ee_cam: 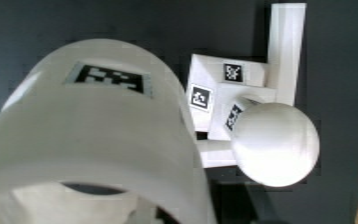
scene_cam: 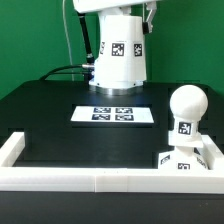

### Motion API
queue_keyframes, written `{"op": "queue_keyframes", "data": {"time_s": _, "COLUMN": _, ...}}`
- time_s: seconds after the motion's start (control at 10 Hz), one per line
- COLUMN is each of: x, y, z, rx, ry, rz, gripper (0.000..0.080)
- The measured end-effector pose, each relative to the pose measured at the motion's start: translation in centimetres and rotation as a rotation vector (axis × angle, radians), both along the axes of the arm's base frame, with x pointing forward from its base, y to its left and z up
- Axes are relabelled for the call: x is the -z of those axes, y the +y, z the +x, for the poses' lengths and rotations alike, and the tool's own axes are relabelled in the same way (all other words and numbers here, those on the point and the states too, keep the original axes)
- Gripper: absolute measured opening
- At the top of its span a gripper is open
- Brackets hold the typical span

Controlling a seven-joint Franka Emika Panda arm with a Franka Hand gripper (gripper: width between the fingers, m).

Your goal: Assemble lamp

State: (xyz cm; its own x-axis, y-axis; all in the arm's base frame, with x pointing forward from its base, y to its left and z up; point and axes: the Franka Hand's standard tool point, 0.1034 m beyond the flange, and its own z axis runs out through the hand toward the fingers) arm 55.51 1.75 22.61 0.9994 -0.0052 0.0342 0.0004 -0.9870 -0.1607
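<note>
Black worktop (scene_cam: 60,120), green backdrop: shade-fitting step.
The hand (scene_cam: 118,10), upper centre, carried the shade (scene_cam: 120,55); next it probably needed lowering over the bulb (scene_cam: 186,110), lower right.

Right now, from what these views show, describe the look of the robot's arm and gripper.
Only the lowest part of the arm shows, at the exterior view's top: white casing with grey edging. A black cable trails down beside it to the table. The gripper itself is partly hidden behind the white tagged shade; a white finger with a black pad shows at the shade's top right.
</note>
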Motion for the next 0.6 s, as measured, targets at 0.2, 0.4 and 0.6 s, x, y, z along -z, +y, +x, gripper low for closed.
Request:
{"op": "queue_keyframes", "data": {"time_s": 0.2, "x": -0.4, "y": 1.3, "z": 0.9, "rx": -0.005, "ry": 0.003, "rz": 0.007, "gripper": 0.0044}}
{"op": "queue_keyframes", "data": {"time_s": 0.4, "x": -0.5, "y": 2.8, "z": 2.7, "rx": 0.008, "ry": -0.005, "rz": 0.015, "gripper": 0.0044}}
{"op": "queue_keyframes", "data": {"time_s": 0.6, "x": -0.7, "y": 5.2, "z": 3.8, "rx": 0.032, "ry": 0.001, "rz": 0.022, "gripper": 0.0044}}
